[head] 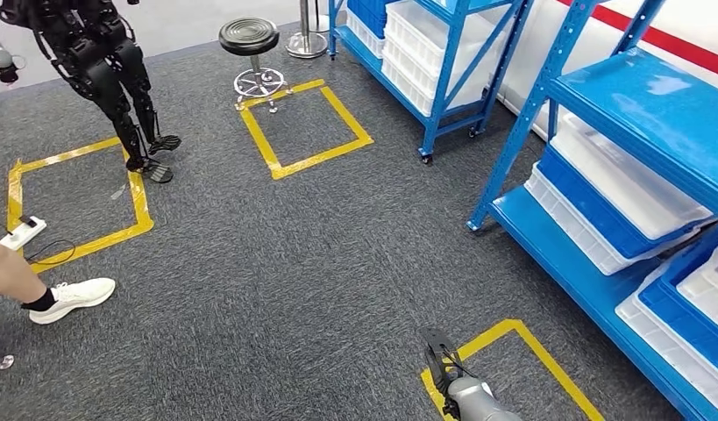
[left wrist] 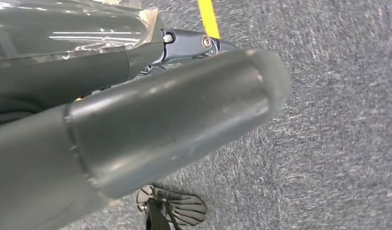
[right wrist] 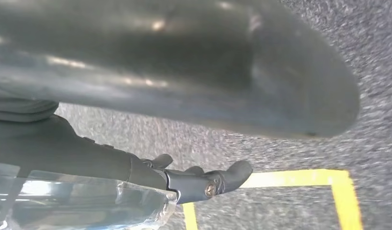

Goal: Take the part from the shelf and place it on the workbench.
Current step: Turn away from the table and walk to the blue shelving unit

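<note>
Blue metal shelves (head: 600, 96) stand along the right side, loaded with white bins (head: 631, 180) and blue bins (head: 688, 316); what lies inside them is hidden. My right hand (head: 440, 358) hangs low over a yellow tape square (head: 513, 338), its dark fingers (right wrist: 203, 179) loosely extended and holding nothing. The left wrist view has my left hand (left wrist: 184, 96) above grey carpet, with its thick thumb (left wrist: 194, 120) in front, darker fingers (left wrist: 194, 45) behind, and nothing in it.
A second blue shelf (head: 425, 53) stands at the back. Another black humanoid's legs (head: 118, 88) stand on a taped square at upper left. A person's leg in a white shoe (head: 73, 298) enters from the left. A black stool (head: 250, 39) and a white power strip (head: 22, 233) sit on the carpet.
</note>
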You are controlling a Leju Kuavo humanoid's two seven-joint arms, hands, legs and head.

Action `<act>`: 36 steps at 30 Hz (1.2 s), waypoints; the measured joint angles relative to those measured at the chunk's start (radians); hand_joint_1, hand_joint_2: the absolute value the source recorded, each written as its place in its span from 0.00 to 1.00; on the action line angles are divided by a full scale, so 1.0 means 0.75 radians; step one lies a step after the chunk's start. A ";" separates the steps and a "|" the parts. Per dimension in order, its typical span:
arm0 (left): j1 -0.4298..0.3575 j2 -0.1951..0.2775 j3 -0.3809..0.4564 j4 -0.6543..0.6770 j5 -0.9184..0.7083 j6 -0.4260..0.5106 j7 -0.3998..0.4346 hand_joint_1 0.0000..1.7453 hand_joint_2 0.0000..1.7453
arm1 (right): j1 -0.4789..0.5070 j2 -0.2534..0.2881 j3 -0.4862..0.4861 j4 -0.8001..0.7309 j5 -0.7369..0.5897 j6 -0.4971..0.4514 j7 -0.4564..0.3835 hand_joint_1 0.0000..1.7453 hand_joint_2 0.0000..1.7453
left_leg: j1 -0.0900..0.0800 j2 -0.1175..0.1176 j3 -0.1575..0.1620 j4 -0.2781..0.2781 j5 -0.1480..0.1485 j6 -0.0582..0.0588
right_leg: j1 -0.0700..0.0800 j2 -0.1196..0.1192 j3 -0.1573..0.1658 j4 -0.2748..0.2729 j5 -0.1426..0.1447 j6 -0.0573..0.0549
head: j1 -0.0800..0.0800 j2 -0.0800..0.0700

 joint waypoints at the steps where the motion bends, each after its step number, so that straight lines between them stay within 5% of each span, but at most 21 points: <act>1: 0.002 0.001 -0.002 0.000 0.000 -0.001 0.001 0.00 0.00 | 0.002 0.000 0.000 0.000 0.001 0.000 0.000 0.00 0.00 | -0.001 0.018 -0.001 0.000 0.000 -0.001 | -0.002 -0.004 -0.002 0.016 -0.002 0.009 | 0.000 0.000; 3: 0.002 0.001 -0.005 0.000 0.000 -0.002 0.001 0.00 0.00 | 0.004 -0.001 0.000 0.000 0.001 0.000 0.000 0.00 0.00 | -0.002 0.049 0.000 0.002 -0.003 -0.005 | -0.006 -0.027 0.071 -0.101 0.044 0.033 | 0.001 0.000; 5: 0.002 0.003 -0.006 0.000 0.000 -0.004 0.001 0.00 0.00 | 0.002 0.000 0.000 0.000 0.001 0.000 0.000 0.00 0.00 | -0.005 0.076 0.003 0.007 -0.010 -0.017 | -0.005 -0.088 0.173 -0.276 0.099 0.041 | 0.000 0.000; 7: 0.001 0.005 -0.007 0.000 0.000 -0.004 0.002 0.00 0.00 | -0.001 0.002 0.001 0.000 0.001 0.000 0.000 0.00 0.00 | -0.009 0.100 0.011 0.010 -0.019 -0.035 | 0.004 -0.115 0.208 -0.341 0.121 0.022 | -0.003 0.000; 9: -0.002 0.005 -0.008 0.000 -0.001 -0.004 0.002 0.00 0.00 | -0.002 -0.001 0.001 0.000 0.001 0.000 0.000 0.00 0.00 | -0.005 0.120 0.020 0.008 -0.025 -0.055 | 0.006 -0.085 0.203 -0.343 0.126 -0.005 | -0.006 0.000; 12: -0.005 0.003 -0.009 0.000 -0.003 -0.005 0.002 0.00 0.00 | -0.004 -0.004 0.001 0.000 0.002 0.000 0.001 0.00 0.00 | 0.009 0.040 -0.003 0.086 -0.090 -0.077 | -0.006 -0.039 0.210 -0.351 0.137 -0.040 | -0.011 0.000; 14: 0.000 0.004 -0.009 0.001 -0.003 -0.007 0.004 0.00 0.00 | -0.004 0.000 0.001 0.000 0.001 0.000 0.001 0.00 0.00 | 0.010 -0.024 -0.086 0.266 -0.186 -0.078 | 0.001 -0.005 0.208 -0.351 0.141 -0.053 | -0.012 0.000; 16: 0.005 0.005 -0.009 0.001 -0.005 -0.019 0.012 0.00 0.00 | -0.001 0.003 0.002 0.000 0.000 0.000 0.000 0.00 0.00 | 0.009 -0.039 -0.157 0.399 -0.229 -0.074 | 0.011 0.030 0.205 -0.350 0.143 -0.058 | -0.013 0.000; 18: 0.006 0.005 -0.012 0.001 -0.016 -0.046 0.029 0.00 0.00 | 0.003 0.003 0.002 0.000 -0.002 -0.002 -0.001 0.00 0.00 | 0.008 -0.042 -0.147 0.356 -0.177 -0.064 | 0.017 0.059 0.205 -0.350 0.145 -0.060 | -0.013 0.000; 21: 0.006 0.013 -0.030 0.001 -0.048 -0.106 0.062 0.00 0.00 | 0.005 0.010 0.001 0.000 -0.019 -0.011 -0.013 0.00 0.00 | 0.005 -0.098 -0.037 0.116 -0.047 -0.038 | 0.025 0.104 0.207 -0.349 0.149 -0.056 | -0.012 0.000; 23: 0.006 0.025 -0.045 0.001 -0.071 -0.151 0.081 0.00 0.00 | 0.008 0.019 -0.006 0.000 -0.042 -0.029 -0.026 0.00 0.00 | -0.001 -0.127 0.002 0.029 -0.021 -0.028 | 0.026 0.128 0.203 -0.349 0.153 -0.048 | -0.012 0.000; 26: 0.006 0.052 -0.068 0.000 -0.099 -0.209 0.098 0.00 0.00 | 0.030 0.025 -0.033 0.000 -0.094 -0.070 -0.048 0.00 0.00 | -0.008 -0.092 0.010 0.007 -0.010 -0.016 | 0.024 0.148 0.189 -0.351 0.163 -0.029 | -0.012 0.000; 28: 0.005 0.074 -0.083 0.000 -0.120 -0.271 0.100 0.00 0.00 | 0.046 0.023 -0.067 -0.001 -0.152 -0.122 -0.077 0.00 0.00 | -0.004 -0.062 0.021 -0.024 0.010 -0.006 | 0.030 0.092 0.152 -0.296 0.134 -0.028 | -0.009 0.000; 30: 0.006 0.098 -0.103 0.001 -0.152 -0.379 0.109 0.00 0.00 | 0.052 0.031 -0.124 -0.003 -0.229 -0.227 -0.125 0.00 0.00 | -0.004 -0.030 0.023 -0.037 0.020 -0.001 | 0.027 0.022 0.081 -0.157 0.070 -0.034 | -0.004 0.000; 33: 0.006 0.116 -0.141 0.001 -0.200 -0.503 0.143 0.00 0.00 | 0.053 0.052 -0.215 -0.003 -0.274 -0.294 -0.152 0.00 0.00 | -0.005 0.020 0.021 -0.036 0.019 -0.002 | 0.012 -0.002 -0.004 0.015 0.016 -0.021 | -0.002 0.000; 34: 0.007 0.116 -0.155 0.003 -0.216 -0.521 0.156 0.00 0.00 | 0.054 0.058 -0.234 -0.003 -0.270 -0.273 -0.146 0.00 0.00 | -0.004 0.038 0.021 -0.036 0.018 -0.005 | 0.005 -0.008 0.002 0.007 0.026 -0.008 | -0.002 0.000; 36: 0.007 0.108 -0.182 0.008 -0.240 -0.532 0.181 0.00 0.00 | 0.056 0.068 -0.248 -0.003 -0.257 -0.222 -0.134 0.00 0.00 | 0.000 0.073 0.021 -0.030 0.012 -0.016 | -0.010 -0.035 0.084 -0.142 0.083 0.025 | -0.002 0.000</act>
